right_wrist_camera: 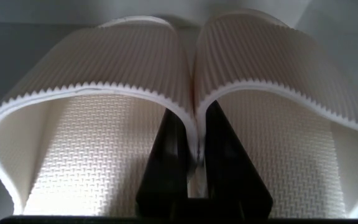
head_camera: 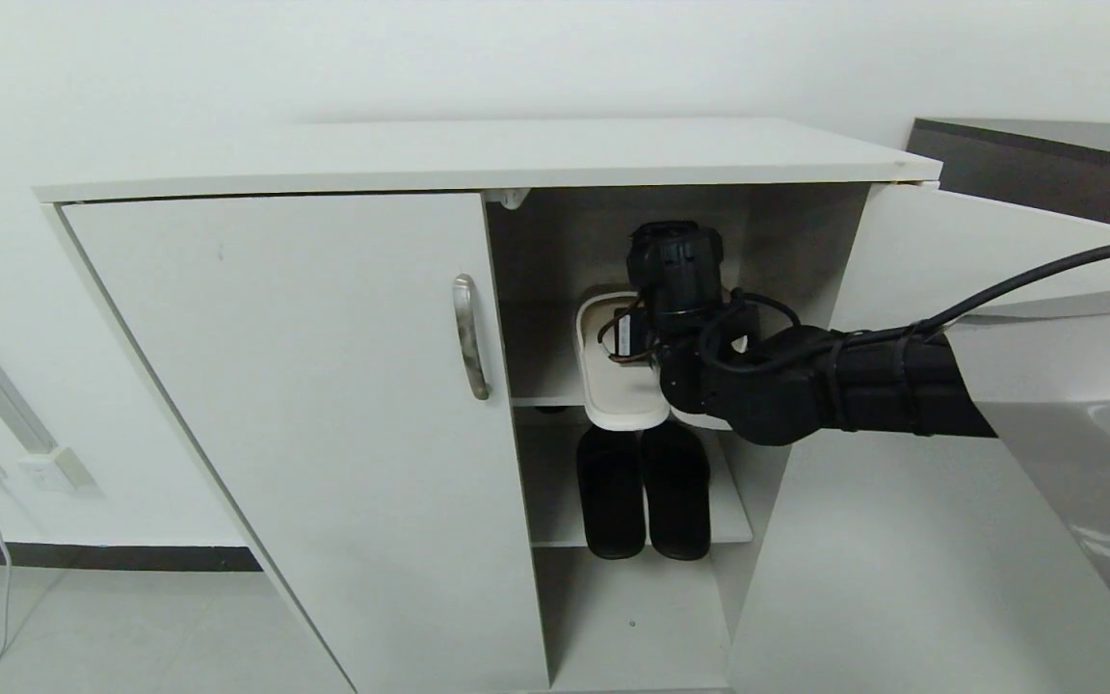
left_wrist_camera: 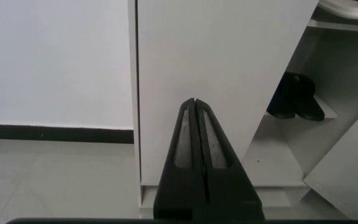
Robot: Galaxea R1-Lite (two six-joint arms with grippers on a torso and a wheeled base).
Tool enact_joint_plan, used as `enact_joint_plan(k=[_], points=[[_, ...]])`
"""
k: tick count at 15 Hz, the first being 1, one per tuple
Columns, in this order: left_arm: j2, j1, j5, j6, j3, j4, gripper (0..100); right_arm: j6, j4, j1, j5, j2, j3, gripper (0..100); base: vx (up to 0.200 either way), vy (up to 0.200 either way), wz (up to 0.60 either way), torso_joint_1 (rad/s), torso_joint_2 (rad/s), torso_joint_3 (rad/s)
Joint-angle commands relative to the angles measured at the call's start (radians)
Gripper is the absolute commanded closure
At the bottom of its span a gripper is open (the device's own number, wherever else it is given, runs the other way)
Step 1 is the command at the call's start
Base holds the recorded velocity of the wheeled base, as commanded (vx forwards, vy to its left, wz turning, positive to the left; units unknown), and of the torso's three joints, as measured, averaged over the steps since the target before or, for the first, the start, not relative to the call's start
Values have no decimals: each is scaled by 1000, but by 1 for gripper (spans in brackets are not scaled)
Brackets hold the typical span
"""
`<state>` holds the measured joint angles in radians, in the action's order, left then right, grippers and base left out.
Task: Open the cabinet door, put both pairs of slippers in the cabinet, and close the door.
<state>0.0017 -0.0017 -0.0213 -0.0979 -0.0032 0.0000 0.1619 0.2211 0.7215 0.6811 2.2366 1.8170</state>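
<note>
White slippers (right_wrist_camera: 92,143) pinched at inner edges by right gripper (right_wrist_camera: 196,127); left gripper (left_wrist_camera: 194,111) pressed together.

A white cabinet (head_camera: 478,154) is seen against the wall. Its left door (head_camera: 304,405) is kept shut, and a silver handle (head_camera: 469,335) is fixed to it. Its right door (head_camera: 902,463) is swung wide open. A pair of white slippers (head_camera: 613,386) is placed side by side on the upper shelf (head_camera: 541,390), with the heels stuck out past the edge. Their inner sides are pinched together by the right gripper (right_wrist_camera: 194,134). A pair of black slippers (head_camera: 644,492) is laid side by side on the shelf below (head_camera: 555,520).
</note>
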Motion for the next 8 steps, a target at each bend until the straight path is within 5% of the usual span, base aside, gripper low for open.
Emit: enact_joint_plan(k=[1,8], points=[[0,0,0,0,0,0,100,-1,-2,-10,-5,21,10,100,0,0,0,0,0,0],[0,0,0,0,0,0,100,4,0,-19,-8,37,18,100,0,0,0,0,0,0]])
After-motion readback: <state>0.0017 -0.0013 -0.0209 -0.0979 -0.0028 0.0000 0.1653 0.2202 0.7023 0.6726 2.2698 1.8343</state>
